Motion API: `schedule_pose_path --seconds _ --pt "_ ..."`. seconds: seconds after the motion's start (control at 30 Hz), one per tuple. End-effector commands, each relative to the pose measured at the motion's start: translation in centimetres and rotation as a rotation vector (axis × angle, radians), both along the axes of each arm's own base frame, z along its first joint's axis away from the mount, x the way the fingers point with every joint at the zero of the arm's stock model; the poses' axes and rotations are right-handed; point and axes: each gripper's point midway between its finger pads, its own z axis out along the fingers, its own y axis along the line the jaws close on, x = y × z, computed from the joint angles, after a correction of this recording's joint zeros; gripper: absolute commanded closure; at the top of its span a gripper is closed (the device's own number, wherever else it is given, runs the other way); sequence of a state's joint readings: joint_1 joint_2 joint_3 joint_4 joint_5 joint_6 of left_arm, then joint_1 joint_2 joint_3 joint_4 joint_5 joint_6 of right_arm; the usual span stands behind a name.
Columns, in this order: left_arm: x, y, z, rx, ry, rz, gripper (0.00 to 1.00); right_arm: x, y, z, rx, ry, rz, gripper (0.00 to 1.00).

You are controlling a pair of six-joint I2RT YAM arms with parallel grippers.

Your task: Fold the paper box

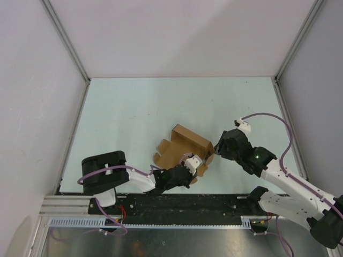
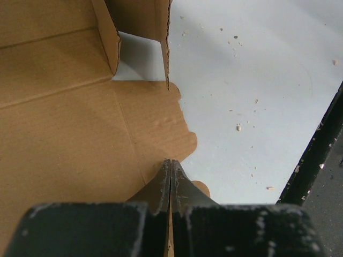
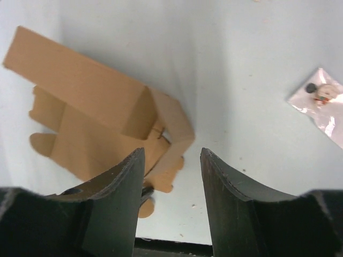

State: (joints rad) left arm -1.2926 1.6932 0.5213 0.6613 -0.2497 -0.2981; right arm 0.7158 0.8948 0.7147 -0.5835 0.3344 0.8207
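Left wrist view: left fingers (image 2: 158, 188) are shut, tips pressing on the light, bendy-looking paper box (image 2: 69, 134); right fingers (image 3: 119, 195) are apart, empty

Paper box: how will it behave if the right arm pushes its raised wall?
Probably light: the paper box is one thin corrugated sheet, so it would likely slide on the smooth table unless the left fingers, pressing on its near edge, anchor it. The raised walls would likely hinge at the creases rather than resist.
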Motion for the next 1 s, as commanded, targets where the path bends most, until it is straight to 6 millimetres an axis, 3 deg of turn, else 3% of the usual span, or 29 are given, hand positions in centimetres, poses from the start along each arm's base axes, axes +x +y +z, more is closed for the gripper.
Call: schedule_pose_path --seconds 0.0,0.07,0.2,0.33,0.43,0.63,0.97 --pt "-0.1 0.9 -1.1 0.049 0.020 0.009 1.00 0.2 -3.0 0.2 -0.079 0.001 -0.123 0.48" --pt "-0.1 0.9 -1.1 0.047 0.021 0.007 1.00 0.0 -4.4 -0.5 -0.105 0.029 -0.181 0.49" --pt "-0.1 0.9 -0.9 0.044 0.020 0.007 1.00 -0.1 -5.2 -2.4 -0.125 0.107 -0.219 0.50" --pt "-0.1 1.0 -1.1 0.048 0.021 0.010 1.00 0.7 -3.5 -4.3 -0.073 0.133 -0.161 0.64" --pt "-0.1 1.0 -1.2 0.050 0.023 0.011 1.00 1.4 -2.1 -5.1 -0.006 0.117 -0.103 0.69" --pt "-0.1 1.0 -1.0 0.046 0.018 0.011 1.00 1.9 -2.2 -6.6 -0.034 0.142 -0.093 0.71" --pt "0.0 0.9 -1.1 0.048 0.020 0.012 1.00 2.5 0.5 -7.3 0.019 0.130 0.047 0.75"
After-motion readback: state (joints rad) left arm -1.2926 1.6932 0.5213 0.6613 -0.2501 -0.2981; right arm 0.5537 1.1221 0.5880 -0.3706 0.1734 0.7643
